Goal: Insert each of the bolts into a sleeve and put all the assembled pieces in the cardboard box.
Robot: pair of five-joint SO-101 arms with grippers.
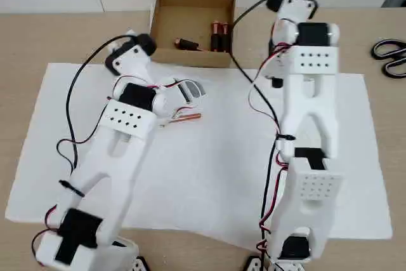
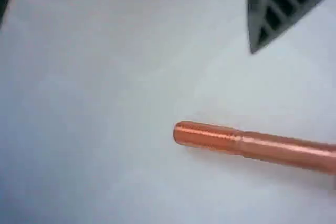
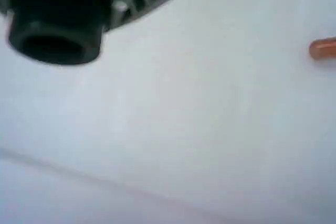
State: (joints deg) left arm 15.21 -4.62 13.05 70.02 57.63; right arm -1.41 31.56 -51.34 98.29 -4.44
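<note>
I'm counting 3 pieces [image 1: 219, 36] sitting in the cardboard box [image 1: 157, 23], probably assembled. 1 bolt [image 1: 185, 117] is lying near the box by the left gripper [image 1: 183, 92]; jaws there, I cannot tell. The right gripper [image 1: 276, 75] jaws are clamping a sleeve [image 3: 52, 38] beside the box. I'm judging 1 insertion and boxing left.

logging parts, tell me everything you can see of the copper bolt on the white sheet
The bolt is a slim, copper-coloured metal rod, shiny, with a threaded section at one end. It lies on the white sheet, apart from the cardboard box.
</note>
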